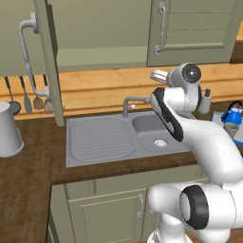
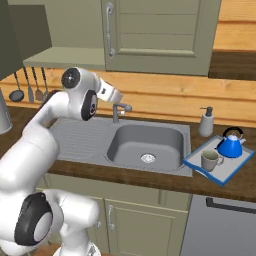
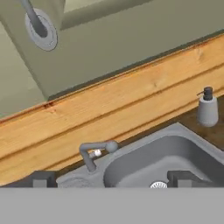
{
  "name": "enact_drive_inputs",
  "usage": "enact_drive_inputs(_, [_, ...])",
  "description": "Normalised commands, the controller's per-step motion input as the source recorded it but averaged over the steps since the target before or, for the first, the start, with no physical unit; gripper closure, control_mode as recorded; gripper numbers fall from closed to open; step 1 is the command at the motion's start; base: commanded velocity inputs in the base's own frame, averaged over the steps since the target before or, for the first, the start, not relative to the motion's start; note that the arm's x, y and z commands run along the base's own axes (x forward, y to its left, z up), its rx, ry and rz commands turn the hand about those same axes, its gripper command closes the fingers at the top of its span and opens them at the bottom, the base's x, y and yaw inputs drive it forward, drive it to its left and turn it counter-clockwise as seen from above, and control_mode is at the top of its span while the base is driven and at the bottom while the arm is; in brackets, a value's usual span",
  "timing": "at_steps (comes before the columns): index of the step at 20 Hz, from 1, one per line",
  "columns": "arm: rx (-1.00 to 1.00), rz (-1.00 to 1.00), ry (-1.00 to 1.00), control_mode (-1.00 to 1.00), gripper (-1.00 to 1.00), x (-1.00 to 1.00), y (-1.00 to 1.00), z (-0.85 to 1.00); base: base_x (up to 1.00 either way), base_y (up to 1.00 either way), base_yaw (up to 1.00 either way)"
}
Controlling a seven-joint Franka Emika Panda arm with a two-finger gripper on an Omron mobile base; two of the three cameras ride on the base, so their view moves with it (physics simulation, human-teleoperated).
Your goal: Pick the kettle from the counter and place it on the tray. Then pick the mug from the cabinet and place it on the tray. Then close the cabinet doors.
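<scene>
counter (image 2: 150, 177) dark wood grain, matt. sink (image 2: 145, 142) brushed grey steel. kettle (image 2: 230, 146) glossy blue. backsplash (image 3: 131, 100) light varnished wood planks.

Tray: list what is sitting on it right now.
On the tray stand the kettle at the back and the mug in front of it, both upright. The tray's floor under them is covered, and its far rim is partly hidden behind the kettle.

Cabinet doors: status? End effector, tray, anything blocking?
End effector open, empty, above the sink. Kettle and mug both on tray. Left cabinet door swung open, right door shut. Nothing blocking.
</scene>
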Motion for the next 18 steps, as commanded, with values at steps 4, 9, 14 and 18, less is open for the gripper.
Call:
enact_drive_inputs(4, [-0.59,-0.06,-0.19,-1.00,-1.00,-0.44,0.73,0.00,0.00,0.00,0.00])
enact_drive_inputs(9, [-0.51,-0.22,-0.10,-1.00,-1.00,-0.34,0.76,0.00,0.00,0.00,0.00])
enact_drive_inputs(14, [-0.41,-0.23,-0.06,-1.00,-1.00,-0.26,0.90,0.01,0.00,0.00,0.00])
enact_drive_inputs(18, [-0.22,-0.21,-0.05,-1.00,-1.00,-0.17,0.92,0.00,0.00,0.00,0.00])
